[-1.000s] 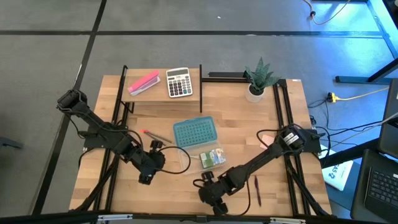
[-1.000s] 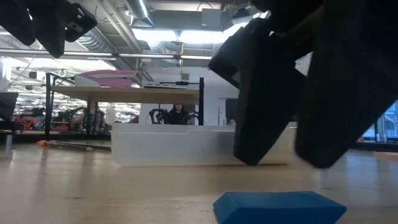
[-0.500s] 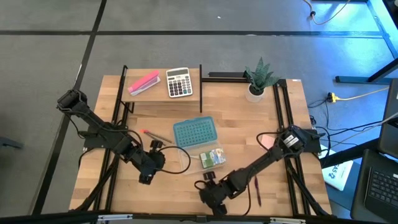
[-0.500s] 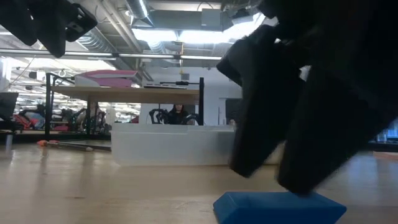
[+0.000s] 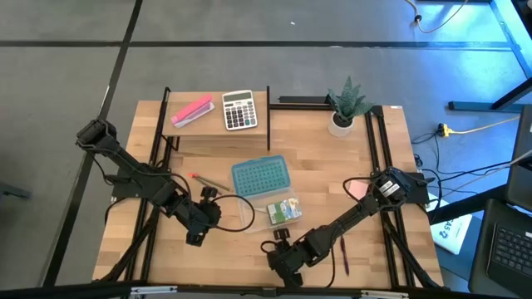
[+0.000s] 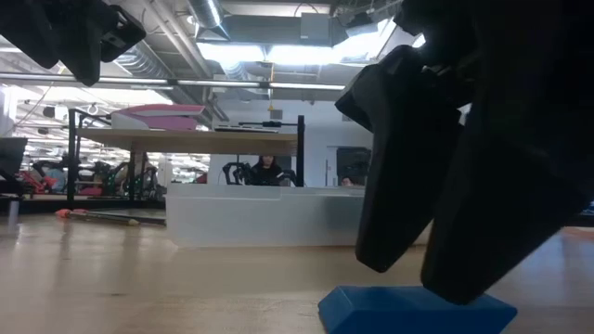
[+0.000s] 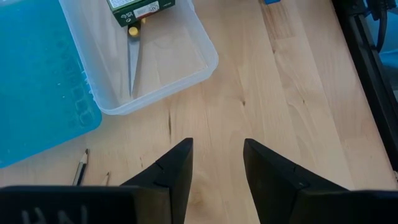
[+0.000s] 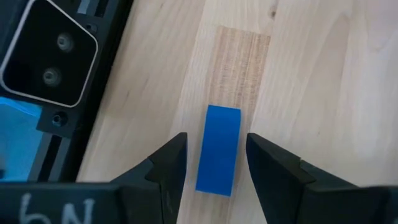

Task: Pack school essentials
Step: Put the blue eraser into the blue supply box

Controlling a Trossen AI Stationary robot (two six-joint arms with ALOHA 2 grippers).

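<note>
The tiny blue eraser [image 8: 219, 149] lies flat on the wood near the table's near edge. My right gripper [image 8: 217, 165] is open just above it, one finger on either side and a gap at each. The low view shows the eraser [image 6: 418, 308] under its dark fingers [image 6: 394, 213]. The clear box [image 5: 276, 212] holds the yellow-green crayon box [image 7: 140, 9] and the yellow-handled scissors [image 7: 130, 56]. My left gripper [image 7: 217, 162] is open over bare wood near the box. The red-tipped pencil [image 5: 206, 181] lies left of the blue lid [image 5: 259, 176]. The dark-red pen [image 5: 343, 253] lies by the right arm.
A raised shelf [image 5: 218, 124] at the far left carries the pink block [image 5: 192, 110] and the grey calculator [image 5: 239, 110]. A potted plant [image 5: 345, 104] stands at the far right. Black frame rails [image 5: 386, 178] run along both table sides.
My right gripper has come down toward the blue eraser, its open fingers now standing low over it in the low view. The eraser has not moved.
</note>
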